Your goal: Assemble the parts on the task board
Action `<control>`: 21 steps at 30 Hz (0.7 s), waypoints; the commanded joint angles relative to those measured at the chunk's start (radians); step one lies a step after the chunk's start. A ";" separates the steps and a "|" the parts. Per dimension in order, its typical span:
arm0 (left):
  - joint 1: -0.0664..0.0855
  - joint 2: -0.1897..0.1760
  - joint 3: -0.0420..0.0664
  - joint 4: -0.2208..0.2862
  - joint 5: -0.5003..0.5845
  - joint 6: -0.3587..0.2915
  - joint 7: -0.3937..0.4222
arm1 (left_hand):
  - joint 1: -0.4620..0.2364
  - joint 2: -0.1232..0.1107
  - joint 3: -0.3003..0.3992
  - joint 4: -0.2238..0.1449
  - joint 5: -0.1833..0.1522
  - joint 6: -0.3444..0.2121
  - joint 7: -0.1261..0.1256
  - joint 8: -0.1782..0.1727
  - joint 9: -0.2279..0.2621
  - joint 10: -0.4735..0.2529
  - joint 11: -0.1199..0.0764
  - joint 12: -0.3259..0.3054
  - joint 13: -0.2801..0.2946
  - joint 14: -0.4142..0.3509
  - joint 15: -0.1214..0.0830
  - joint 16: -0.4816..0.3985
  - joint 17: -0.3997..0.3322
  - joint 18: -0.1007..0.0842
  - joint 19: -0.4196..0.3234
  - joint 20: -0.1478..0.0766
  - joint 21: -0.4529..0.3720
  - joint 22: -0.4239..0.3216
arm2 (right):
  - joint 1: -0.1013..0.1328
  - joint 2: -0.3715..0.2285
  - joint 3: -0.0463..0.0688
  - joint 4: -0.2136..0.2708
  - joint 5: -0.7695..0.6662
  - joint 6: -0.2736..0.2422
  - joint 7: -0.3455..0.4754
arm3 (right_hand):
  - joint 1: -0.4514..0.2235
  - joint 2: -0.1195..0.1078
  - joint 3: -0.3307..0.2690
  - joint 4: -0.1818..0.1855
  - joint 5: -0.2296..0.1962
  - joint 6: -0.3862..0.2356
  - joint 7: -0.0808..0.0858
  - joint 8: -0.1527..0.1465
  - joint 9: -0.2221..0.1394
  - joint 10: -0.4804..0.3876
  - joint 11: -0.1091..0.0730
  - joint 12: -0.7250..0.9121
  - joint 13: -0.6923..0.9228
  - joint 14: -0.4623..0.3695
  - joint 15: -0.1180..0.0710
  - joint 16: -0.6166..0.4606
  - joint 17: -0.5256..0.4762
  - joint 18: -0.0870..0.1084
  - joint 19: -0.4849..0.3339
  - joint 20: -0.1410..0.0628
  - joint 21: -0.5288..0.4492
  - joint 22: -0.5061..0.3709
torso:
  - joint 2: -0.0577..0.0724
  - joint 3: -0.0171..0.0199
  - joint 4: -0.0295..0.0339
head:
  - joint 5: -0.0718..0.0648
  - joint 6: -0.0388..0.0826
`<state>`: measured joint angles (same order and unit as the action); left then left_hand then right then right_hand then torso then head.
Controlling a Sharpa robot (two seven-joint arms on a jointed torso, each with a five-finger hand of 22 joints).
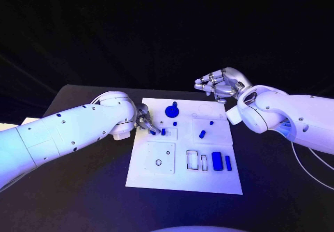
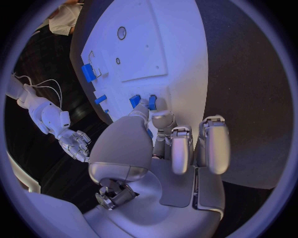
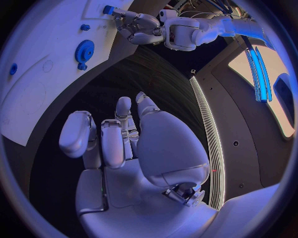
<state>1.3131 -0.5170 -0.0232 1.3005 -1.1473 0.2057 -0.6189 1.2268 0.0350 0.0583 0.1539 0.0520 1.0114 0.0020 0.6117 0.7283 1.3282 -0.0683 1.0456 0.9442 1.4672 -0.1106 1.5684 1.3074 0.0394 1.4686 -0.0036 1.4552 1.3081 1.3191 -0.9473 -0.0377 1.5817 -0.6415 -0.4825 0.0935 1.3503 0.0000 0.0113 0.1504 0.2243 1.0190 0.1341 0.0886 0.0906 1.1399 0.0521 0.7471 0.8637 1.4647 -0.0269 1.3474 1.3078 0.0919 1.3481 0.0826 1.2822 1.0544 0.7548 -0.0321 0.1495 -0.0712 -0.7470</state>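
The white task board [image 1: 209, 179] lies in the middle of the black table. My left hand [image 1: 145, 121] rests at the board's left edge and pinches a small blue part [image 1: 153, 131] between thumb and a finger, low over the board; the right wrist view shows that part [image 3: 109, 10] at the left hand's fingertips. Another small blue part [image 1: 163, 131] stands just beside it. A blue gear [image 1: 171, 111] sits near the far edge. My right hand [image 1: 217, 83] hovers beyond the board's far right corner, fingers apart, holding nothing.
Two blue pegs [image 1: 202, 134] [image 1: 211, 123] stand mid-board. Two blue cylinders [image 1: 216, 158] lie at the right beside narrow slots [image 1: 192, 159]. A square plate with holes [image 1: 160, 157] takes the board's near left. Bare black table [image 1: 278, 193] surrounds the board.
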 commanded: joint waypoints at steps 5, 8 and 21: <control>-0.012 0.006 -0.009 -0.001 0.003 0.052 -0.024 | -0.047 -0.008 -0.009 0.019 -0.004 0.022 -0.007 -0.003 -0.003 0.013 0.001 0.004 0.001 0.104 -0.010 0.002 0.263 -0.014 0.073 -0.008 0.017 0.179 | -0.001 0.000 0.000 0.002 -0.007 0.016 0.003 | -0.006 -0.001 -0.008 -0.001 0.000 -0.002 0.005 -0.005 -0.002 -0.006 0.000 -0.006 -0.003 0.037 0.003 -0.006 0.008 0.011 -0.007 -0.003 -0.008 -0.003 | 0.000 -0.0003 0.0015 | -0.002 0.001; -0.011 0.007 -0.009 -0.002 0.003 0.050 -0.026 | -0.057 -0.013 -0.011 0.023 -0.003 0.024 -0.007 -0.002 -0.003 0.015 0.000 0.004 0.001 0.104 -0.010 0.002 0.263 -0.015 0.074 -0.008 0.019 0.181 | -0.001 0.000 0.000 0.002 -0.007 0.016 0.003 | -0.006 -0.001 -0.008 -0.001 0.000 -0.003 0.005 -0.005 -0.002 -0.006 0.000 -0.006 -0.003 0.036 0.003 -0.006 0.007 0.011 -0.008 -0.003 -0.009 -0.004 | 0.001 -0.0006 0.0013 | -0.002 0.001; -0.010 0.010 -0.008 -0.002 0.000 0.036 -0.031 | -0.078 -0.011 -0.004 0.033 -0.002 0.033 -0.011 0.000 -0.001 0.024 -0.002 0.011 0.008 0.104 -0.012 0.002 0.263 -0.018 0.078 -0.009 0.032 0.192 | -0.001 0.002 0.000 0.000 -0.006 0.018 0.004 | -0.006 -0.001 -0.008 -0.001 0.000 -0.003 0.005 -0.005 -0.002 -0.006 0.000 -0.006 -0.003 0.036 0.003 -0.007 0.007 0.011 -0.008 -0.003 -0.009 -0.004 | 0.001 -0.0006 0.0016 | -0.004 0.001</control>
<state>1.3122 -0.5095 -0.0247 1.2966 -1.1538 0.2056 -0.6362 1.1548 0.0233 0.0527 0.1854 0.0519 1.0365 -0.0091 0.6157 0.7257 1.3442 -0.0701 1.0500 0.9510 1.4654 -0.1158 1.5684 1.3073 0.0395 1.4650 -0.0070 1.4820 1.3079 1.3192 -0.9462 -0.0377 1.5813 -0.6411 -0.4795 0.0936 1.3504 0.0000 0.0085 0.1475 0.2243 1.0190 0.1341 0.0886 0.0906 1.1401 0.0522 0.7471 0.8615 1.4647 -0.0269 1.3474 1.3076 0.0920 1.3445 0.0789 1.2776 1.0510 0.7553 -0.0328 0.1510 -0.0752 -0.7467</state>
